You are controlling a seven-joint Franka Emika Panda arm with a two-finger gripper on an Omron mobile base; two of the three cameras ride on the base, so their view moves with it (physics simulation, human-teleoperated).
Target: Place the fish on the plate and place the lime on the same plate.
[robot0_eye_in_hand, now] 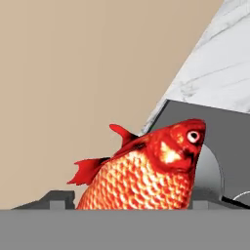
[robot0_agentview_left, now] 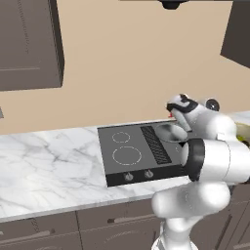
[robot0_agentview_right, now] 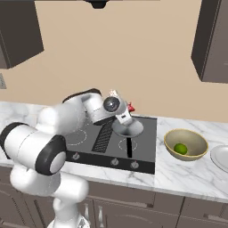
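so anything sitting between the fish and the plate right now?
Yes. In the right base view the fish is at the gripper above the pan on the cooktop; the plate lies far right at the frame edge. The tan bowl holding the lime sits on the counter between them.

Bare marble counter (robot0_agentview_left: 44,161) fills the left base view's lower left, open to reach. In the right base view's right half, a tan bowl (robot0_agentview_right: 185,143) stands between the cooktop (robot0_agentview_right: 142,156) and the plate (robot0_agentview_right: 221,156) at the edge.
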